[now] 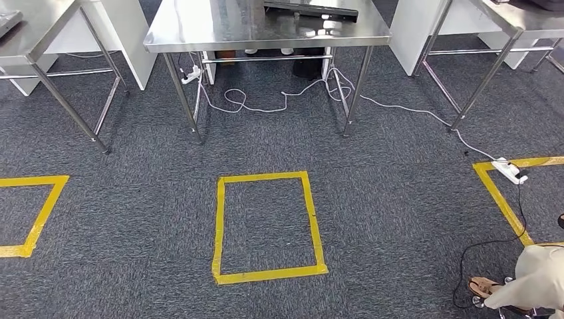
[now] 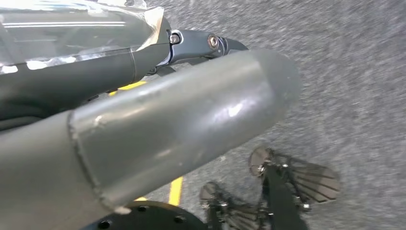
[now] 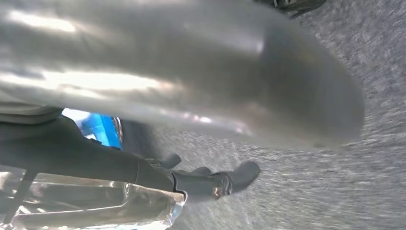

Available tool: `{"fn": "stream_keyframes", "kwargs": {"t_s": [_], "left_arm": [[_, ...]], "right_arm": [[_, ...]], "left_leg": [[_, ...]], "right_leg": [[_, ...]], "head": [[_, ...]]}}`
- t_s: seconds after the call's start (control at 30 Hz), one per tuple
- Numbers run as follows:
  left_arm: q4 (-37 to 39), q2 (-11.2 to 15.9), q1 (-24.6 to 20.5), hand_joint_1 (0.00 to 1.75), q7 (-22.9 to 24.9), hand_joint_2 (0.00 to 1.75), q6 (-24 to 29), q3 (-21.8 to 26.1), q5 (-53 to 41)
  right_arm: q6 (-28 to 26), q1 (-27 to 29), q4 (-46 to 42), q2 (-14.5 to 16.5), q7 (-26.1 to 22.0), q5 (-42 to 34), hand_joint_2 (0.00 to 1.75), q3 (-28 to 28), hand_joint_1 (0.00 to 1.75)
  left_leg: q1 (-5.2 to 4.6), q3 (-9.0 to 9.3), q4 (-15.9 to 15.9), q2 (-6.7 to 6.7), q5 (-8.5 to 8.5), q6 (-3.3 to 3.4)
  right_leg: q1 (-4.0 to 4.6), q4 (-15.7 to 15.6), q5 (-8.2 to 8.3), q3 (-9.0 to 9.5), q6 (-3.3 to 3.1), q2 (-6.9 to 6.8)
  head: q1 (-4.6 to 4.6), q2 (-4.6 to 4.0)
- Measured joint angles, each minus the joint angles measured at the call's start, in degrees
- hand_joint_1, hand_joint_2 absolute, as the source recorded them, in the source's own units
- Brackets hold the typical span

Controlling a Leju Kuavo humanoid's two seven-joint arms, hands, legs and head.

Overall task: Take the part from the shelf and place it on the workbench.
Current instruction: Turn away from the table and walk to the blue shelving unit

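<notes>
Grey carpet (image 1: 372, 199) covered the floor, and 3 yellow tape outlines were seen on it: a full rectangle (image 1: 268, 226) near the middle, a partial one (image 1: 33, 212) at the left edge and another (image 1: 505, 199) at the right. Beyond the middle rectangle a steel workbench (image 1: 219, 26) was set, with a dark flat object (image 1: 310, 9) lying on its far part. 2 more steel tables were placed beside it, 1 at the far left (image 1: 33, 33) and 1 at the far right (image 1: 505, 16). White cable (image 1: 399, 106) was trailed across the carpet from under the workbench to a power strip (image 1: 511, 171) at the right. A person's foot (image 1: 482, 287) and pale trouser leg (image 1: 539, 279) were seen at the near right corner.

The left hand (image 2: 182, 115) was seen in its wrist view over the carpet, with a thick grey thumb in front and a darker finger (image 2: 210, 44) stretched straight behind it; whether anything was held could not be told. The right hand (image 3: 215, 76) was seen likewise, blurred, with a dark finger (image 3: 220, 182) extended; its state could not be told. Where the part lay could not be told.
</notes>
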Motion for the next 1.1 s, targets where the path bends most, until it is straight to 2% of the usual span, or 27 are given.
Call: {"fn": "stream_keyframes", "kwargs": {"t_s": [0.07, 0.1, 0.13, 0.17, 0.23, 0.27, 0.3, 0.33, 0.5, 0.63, 0.9, 0.97, 1.03, 1.07, 1.1], "left_arm": [[0.0, 0.02, 0.07, 0.0, 0.21, 0.0, 0.05, -0.04, -0.33], [0.0, 0.02, 0.1, 0.0, 0.29, 0.0, 0.05, -0.09, -0.5], [0.0, 0.02, 0.11, 0.0, 0.38, 0.0, 0.05, -0.16, -0.61], [0.0, 0.03, 0.13, 0.0, 0.44, 0.0, 0.05, -0.26, -0.64], [0.0, 0.07, 0.13, 0.0, 0.5, 0.0, 0.05, -0.52, -0.67], [0.0, 0.16, 0.11, 0.0, 0.51, 0.0, 0.05, -0.67, -0.67], [0.0, 0.25, 0.08, 0.0, 0.51, 0.0, 0.05, -0.8, -0.67], [0.0, 0.33, 0.07, 0.0, 0.51, 0.0, 0.06, -0.89, -0.67], [0.0, 0.4, 0.11, 0.0, 0.53, 0.0, 0.08, -0.99, -0.68], [0.0, 0.4, 0.14, 0.0, 0.55, 0.0, 0.07, -0.99, -0.81], [0.0, 0.39, 0.14, 0.0, 0.62, 0.0, 0.06, -0.99, -1.38], [0.0, 0.43, 0.11, 0.0, 0.68, 0.0, 0.07, -0.99, -1.57], [0.0, 0.42, 0.06, 0.0, 0.76, 0.0, 0.07, -1.0, -1.68], [0.0, 0.39, 0.02, 0.0, 0.8, 0.0, 0.07, -1.0, -1.7], [0.0, 0.35, 0.01, 0.0, 0.83, 0.0, 0.04, -1.0, -1.72]], "right_arm": [[-0.02, 0.22, 0.0, 0.09, 0.01, -0.09, 0.0, -0.1, 0.0], [-0.03, 0.35, 0.0, 0.14, 0.02, -0.14, 0.0, -0.19, 0.0], [-0.03, 0.45, 0.0, 0.17, 0.02, -0.17, 0.0, -0.29, 0.0], [-0.04, 0.54, 0.0, 0.18, 0.03, -0.2, 0.0, -0.38, 0.0], [-0.05, 0.61, 0.0, 0.23, 0.06, -0.23, 0.0, -0.45, 0.0], [-0.05, 0.6, 0.0, 0.3, 0.07, -0.24, 0.0, -0.46, 0.0], [-0.07, 0.57, 0.0, 0.38, 0.08, -0.25, 0.0, -0.48, 0.0], [-0.08, 0.54, 0.0, 0.45, 0.08, -0.25, 0.0, -0.48, 0.0], [-0.12, 0.44, 0.0, 0.51, 0.09, -0.27, 0.0, -0.53, 0.0], [-0.32, 0.54, 0.0, 0.43, 0.15, -0.29, 0.0, -0.84, 0.0], [-0.82, 0.54, 0.0, 0.46, 0.11, -0.93, 0.0, -1.7, 0.0], [-0.99, 0.52, 0.0, 0.62, -0.15, -1.72, 0.0, -2.27, 0.0], [-1.19, 0.44, -0.01, 0.79, -0.49, -2.31, 0.0, -2.98, 0.0], [-1.26, 0.39, -0.02, 0.83, -0.62, -2.49, 0.0, -3.3, 0.0], [-1.29, 0.35, -0.02, 0.86, -0.72, -2.61, 0.0, -3.61, 0.0]], "left_leg": [[0.01, -1.59, 6.92, -0.33, -5.59, -0.16], [0.0, -2.07, 10.17, -0.46, -6.97, -0.25], [0.0, -1.78, 11.81, -0.52, -7.07, -0.27], [-0.01, -0.72, 11.71, -0.53, -6.36, -0.17], [-0.22, 4.47, 5.06, -0.56, -4.0, 0.62], [-0.37, 7.02, 1.31, -0.53, -3.56, 1.11], [-0.6, 8.93, -1.71, -0.48, -3.25, 1.55], [-0.82, 9.61, -3.05, -0.42, -3.45, 1.83], [-1.34, 9.56, -4.18, -0.16, -3.19, 1.69], [-1.51, 9.4, -4.16, -0.13, -3.03, 1.93], [-1.71, 9.34, -4.06, -0.11, -2.91, 2.18], [-1.77, 9.29, -4.11, -0.12, -2.77, 2.67], [-1.35, 9.64, -5.5, 0.1, -1.84, 3.46], [-1.07, 9.85, -6.38, 0.32, -1.3, 3.67], [-0.76, 9.98, -7.12, 0.62, -0.82, 3.78]], "right_leg": [[0.42, 0.08, 0.94, -0.97, -0.85, -0.22], [0.69, 0.13, 1.31, -1.46, -0.96, -0.3], [0.93, 0.21, 1.62, -1.9, -0.97, -0.34], [1.13, 0.3, 1.85, -2.25, -0.94, -0.35], [1.39, 0.58, 2.09, -2.62, -0.83, -0.34], [1.55, 0.75, 2.15, -2.82, -0.71, -0.36], [1.62, 0.89, 2.24, -3.0, -0.55, -0.38], [1.64, 0.95, 2.34, -3.12, -0.37, -0.42], [1.68, 1.25, 2.49, -3.94, 0.2, -0.45], [1.48, 1.22, 2.76, -4.08, 0.63, -0.42], [1.24, 1.16, 2.97, -4.12, 0.89, -0.42], [0.99, 0.83, 3.32, -4.01, 1.28, -0.39], [1.05, 0.66, 3.46, -3.99, 1.79, -0.27], [1.1, 1.32, 2.97, -4.41, 1.91, -0.14], [1.02, 3.38, 1.85, -5.55, 1.88, 0.01]], "head": [[-0.18, 0.0], [-0.19, 0.0], [-0.2, 0.0], [-0.2, 0.0], [-0.21, 0.0], [-0.19, 0.0], [-0.15, 0.0], [-0.16, 0.0], [-0.13, 0.01], [-0.11, 0.01], [-0.13, 0.0], [-0.16, 0.0], [-0.15, 0.0], [-0.1, 0.0], [-0.02, 0.0]]}}
